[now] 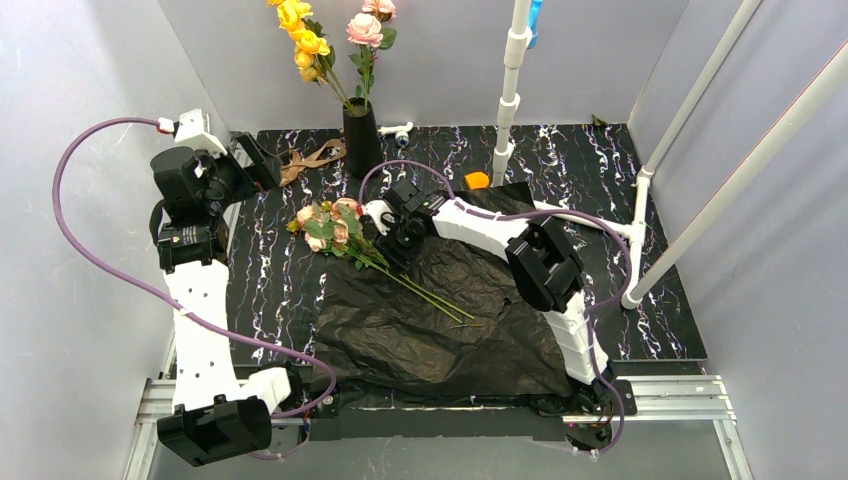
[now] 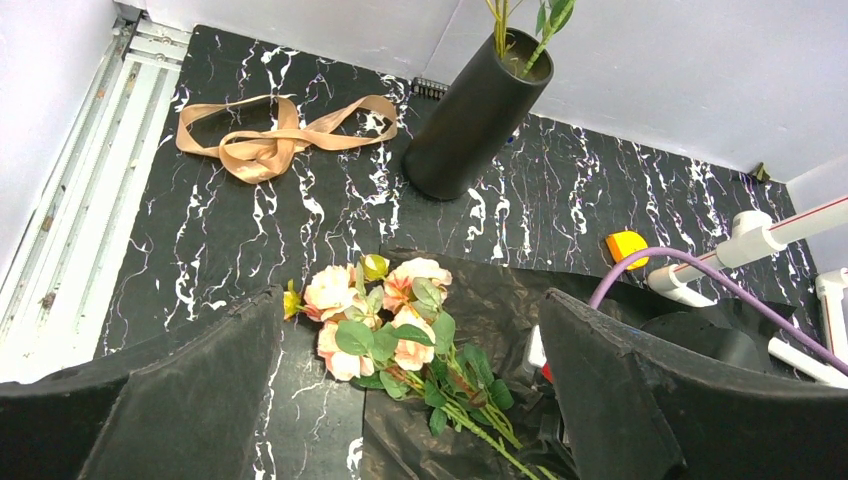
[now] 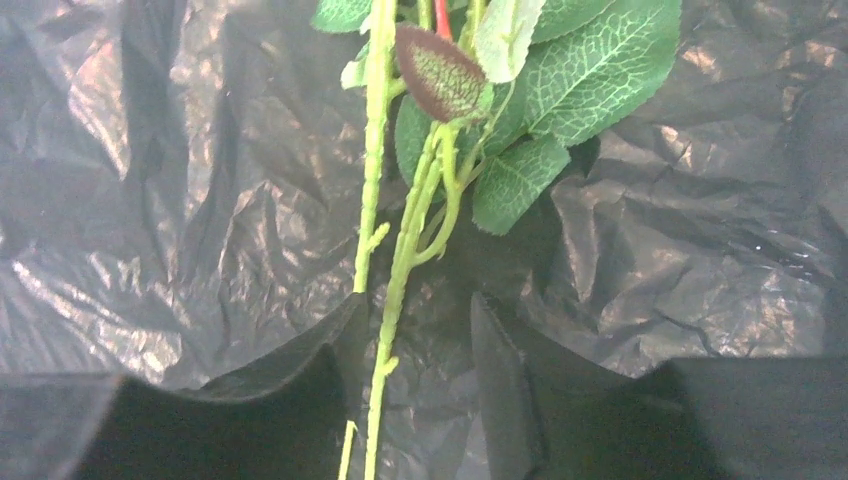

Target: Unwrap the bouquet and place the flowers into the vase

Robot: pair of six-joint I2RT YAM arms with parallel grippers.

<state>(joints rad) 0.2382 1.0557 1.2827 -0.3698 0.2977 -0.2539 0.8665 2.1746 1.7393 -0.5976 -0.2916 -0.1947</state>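
Bright, even light; soft close-up blur

The wrapping paper (image 1: pixel 440 340) is black, crinkly and a little shiny. The vase (image 2: pixel 465 130) is smooth, dull black. The ribbon (image 2: pixel 250 150) looks like soft, silky cloth. The leaves (image 3: pixel 590 70) are bumpy with veins. The table top (image 1: pixel 580 160) is smooth, like marble.

- I can read no text, label, brand mark, number or sign in any of my views.
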